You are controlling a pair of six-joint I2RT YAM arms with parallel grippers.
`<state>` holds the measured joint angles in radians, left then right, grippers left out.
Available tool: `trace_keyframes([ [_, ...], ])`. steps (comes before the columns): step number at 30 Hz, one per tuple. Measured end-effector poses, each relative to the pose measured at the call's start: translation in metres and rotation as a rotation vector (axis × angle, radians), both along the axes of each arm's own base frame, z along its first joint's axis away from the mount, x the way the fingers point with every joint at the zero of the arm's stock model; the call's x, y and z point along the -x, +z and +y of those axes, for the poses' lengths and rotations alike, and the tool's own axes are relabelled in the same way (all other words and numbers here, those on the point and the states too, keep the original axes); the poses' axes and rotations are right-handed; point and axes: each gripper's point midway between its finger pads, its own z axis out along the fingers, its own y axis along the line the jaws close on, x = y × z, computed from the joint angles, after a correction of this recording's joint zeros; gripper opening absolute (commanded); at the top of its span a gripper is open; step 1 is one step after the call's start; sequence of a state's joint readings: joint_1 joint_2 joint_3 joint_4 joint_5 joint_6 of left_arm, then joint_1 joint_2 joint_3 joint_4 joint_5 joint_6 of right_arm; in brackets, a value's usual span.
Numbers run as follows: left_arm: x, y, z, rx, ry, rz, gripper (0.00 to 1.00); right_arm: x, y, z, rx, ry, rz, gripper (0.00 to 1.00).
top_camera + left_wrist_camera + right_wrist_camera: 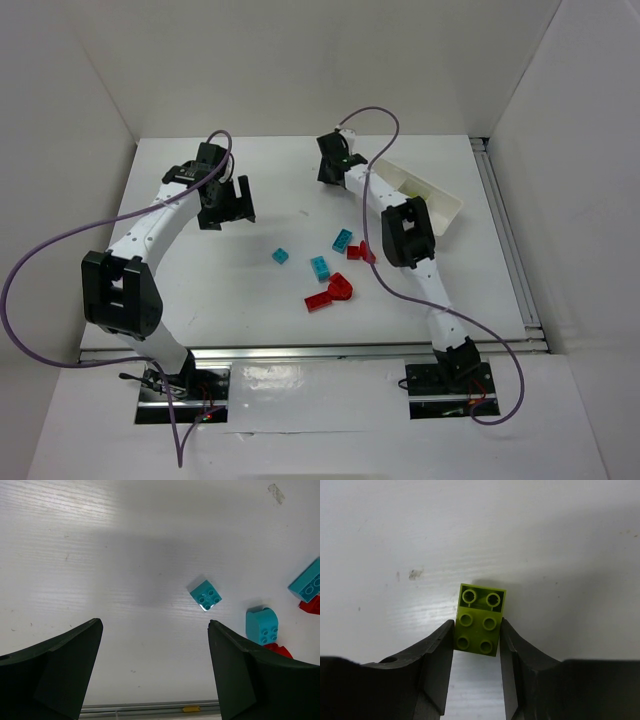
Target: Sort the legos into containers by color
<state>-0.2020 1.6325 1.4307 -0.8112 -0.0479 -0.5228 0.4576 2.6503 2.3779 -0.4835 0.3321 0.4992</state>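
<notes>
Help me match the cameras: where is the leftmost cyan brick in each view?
Top external: cyan brick mid-table, left of all other bricks.
Left wrist: cyan brick right of centre.
Right wrist: not in it; only a lime brick shows.
Shared landmark: next cyan brick, down-right of it in both.

Top: high, downward. Wrists: close, downward. Left shares cyan bricks [205, 594], seemingly.
</notes>
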Motion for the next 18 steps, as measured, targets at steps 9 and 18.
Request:
trace_keyframes([
  [9,0.008,-0.006,-0.023,0.015,-0.087,0.011,0.94,0.063,0.098,0.004,-0.012,0.099,-0.056,0.21],
  [18,0.032,-0.028,-0.080,0.018,-0.255,0.078,0.94,0.133,0.200,-0.156,-0.038,-0.191,-0.216,0.21],
])
